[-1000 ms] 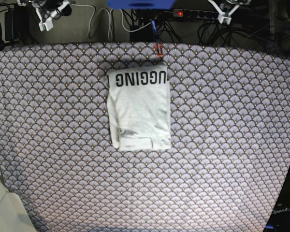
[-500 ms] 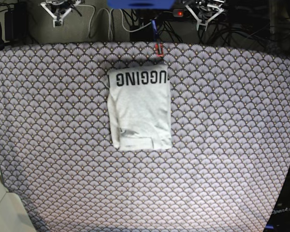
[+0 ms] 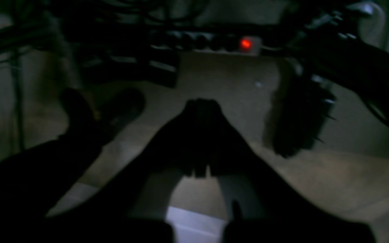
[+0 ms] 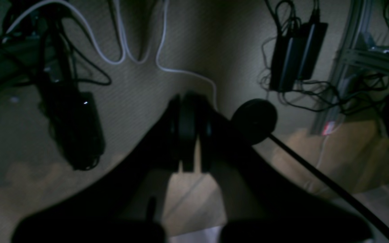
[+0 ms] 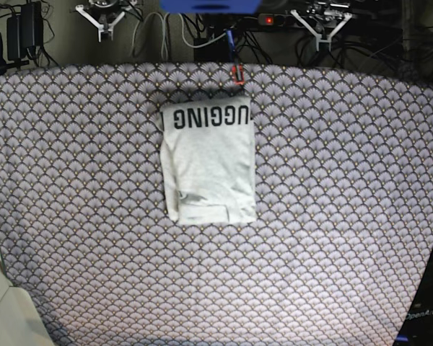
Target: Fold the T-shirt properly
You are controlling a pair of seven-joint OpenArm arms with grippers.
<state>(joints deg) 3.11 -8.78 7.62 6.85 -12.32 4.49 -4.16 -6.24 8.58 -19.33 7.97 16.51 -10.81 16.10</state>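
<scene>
The light grey T-shirt (image 5: 209,167) lies folded into an upright rectangle on the scallop-patterned tablecloth (image 5: 332,187), its black "UGGING" lettering along the far edge. My left gripper (image 5: 320,37) hangs beyond the table's far edge at the upper right, fingers together; in the left wrist view (image 3: 201,108) it is shut and empty over the dark floor. My right gripper (image 5: 104,29) hangs beyond the far edge at the upper left; in the right wrist view (image 4: 189,111) it is shut and empty. Neither touches the shirt.
Behind the table lie cables, a power strip with a red light (image 5: 268,19) and power bricks (image 4: 297,50). A small red clip (image 5: 237,74) sits at the table's far edge. A pale object (image 5: 0,303) stands at the near left corner.
Both grippers have swung at the back of the table: the right one moved rightward, the left one shifted inward then a little outward. The T-shirt has not moved.
</scene>
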